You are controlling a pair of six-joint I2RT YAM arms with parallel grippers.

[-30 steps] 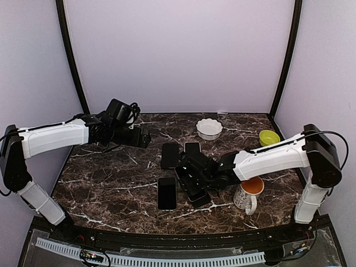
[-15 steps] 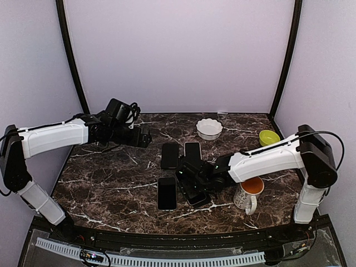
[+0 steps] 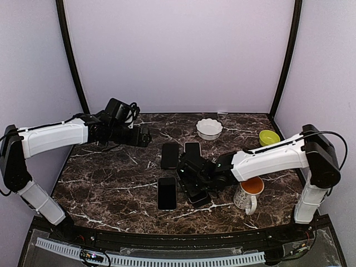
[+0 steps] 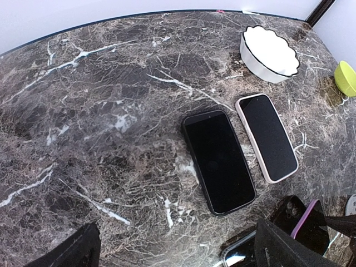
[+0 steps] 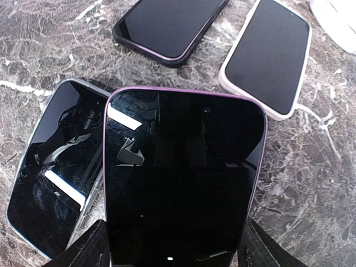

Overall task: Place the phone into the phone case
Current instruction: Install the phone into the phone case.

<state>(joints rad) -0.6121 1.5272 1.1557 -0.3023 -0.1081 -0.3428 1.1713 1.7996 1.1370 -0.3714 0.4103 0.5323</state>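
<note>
- At the lower centre of the top view you have the silver phone [image 3: 167, 193], flat and screen up on the marble table [image 3: 111, 183].
- To its right, at lower right, a mug [image 3: 248, 192] with an orange inside stands upright, just below the right arm in the picture.
- Your right gripper [image 5: 169, 247] is clamped on the purple phone [image 5: 183, 167]. Its 2 fingers [image 5: 83, 250] press the phone's 2 long sides at the near end, so the jaws stand about a phone's width apart.
- In the right wrist view that phone is screen up, fills the middle and covers the silver phone's right edge. You cannot tell whether the 2 touch.
- Just beyond it, 2 cases lie side by side on the table, the black case [image 3: 170, 155] on the left and the white case [image 3: 192, 148] on the right. The purple phone is in neither.
- Your left gripper [image 3: 142, 136] hovers over the table's upper left, jaws spread wide and holding nothing.
- Farthest back you see a white bowl [image 3: 209, 128] at upper centre and a green bowl [image 3: 269, 137] at the right edge.
</note>
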